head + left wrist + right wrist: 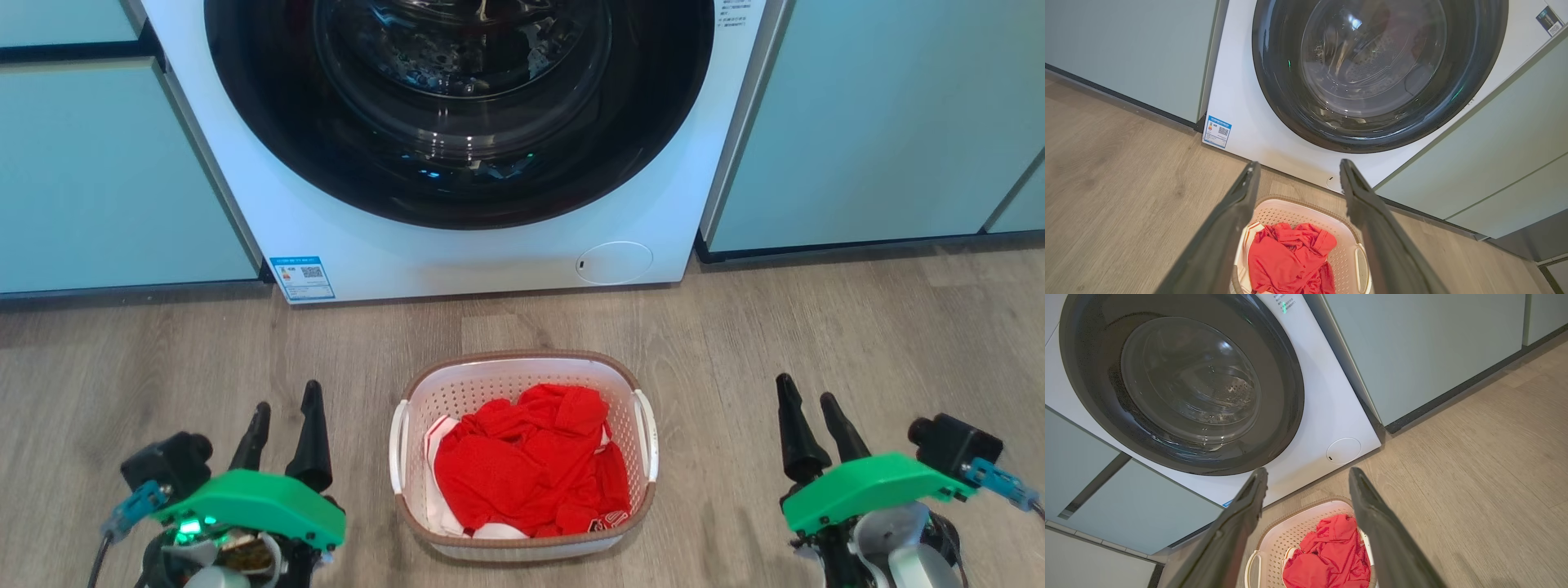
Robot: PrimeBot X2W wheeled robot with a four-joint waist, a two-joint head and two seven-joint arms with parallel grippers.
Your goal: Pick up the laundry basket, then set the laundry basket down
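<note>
The laundry basket (498,388), white and perforated with a brown rim, stands on the wood floor in front of the washing machine, with red clothes (531,461) piled inside. White handles show on its two sides. My left gripper (286,408) is open, to the basket's left and apart from it. My right gripper (810,402) is open too, farther off on the basket's right. Both wrist views look over the basket (1306,214) (1306,522) between open fingers that hold nothing.
A white front-loading washing machine (457,245) with a dark round door stands directly behind the basket. Pale green cabinets (106,180) flank it on both sides. Wood floor (857,327) spreads left and right of the basket.
</note>
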